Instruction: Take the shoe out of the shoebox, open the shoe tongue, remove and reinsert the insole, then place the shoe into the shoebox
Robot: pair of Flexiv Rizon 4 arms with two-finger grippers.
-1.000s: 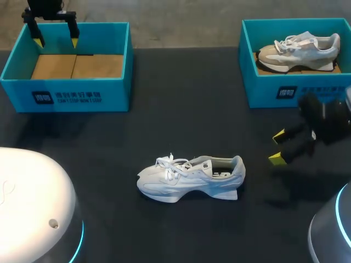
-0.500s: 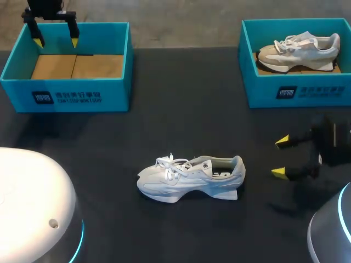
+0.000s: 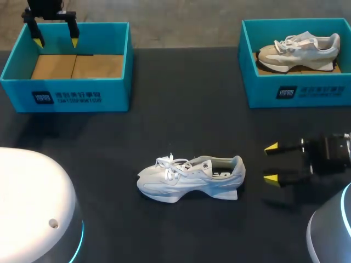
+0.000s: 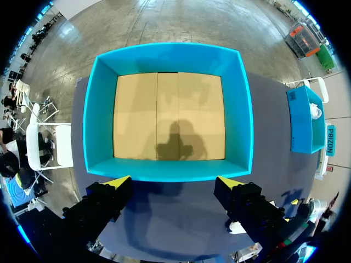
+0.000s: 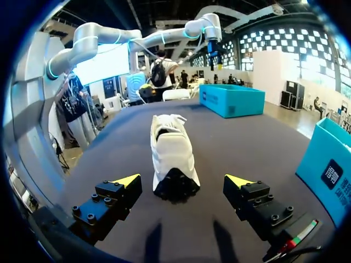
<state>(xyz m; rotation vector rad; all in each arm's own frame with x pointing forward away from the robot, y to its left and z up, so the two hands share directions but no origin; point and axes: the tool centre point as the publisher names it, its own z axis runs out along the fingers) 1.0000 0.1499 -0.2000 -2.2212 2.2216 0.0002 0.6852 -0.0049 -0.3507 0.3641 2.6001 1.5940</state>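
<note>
Head view: white lace-up sneaker point(image 3: 189, 178) stood upright.
Right gripper point(image 3: 271, 163): near sneaker's heel, fingers spread, empty.
Left gripper point(image 3: 55, 41): far from sneaker, fingers spread, empty.

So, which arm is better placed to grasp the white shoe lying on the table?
The right. The right hand, open, is beside the heel of the shoe and points at it. The left hand hangs above the empty shoebox, far from the shoe.
</note>
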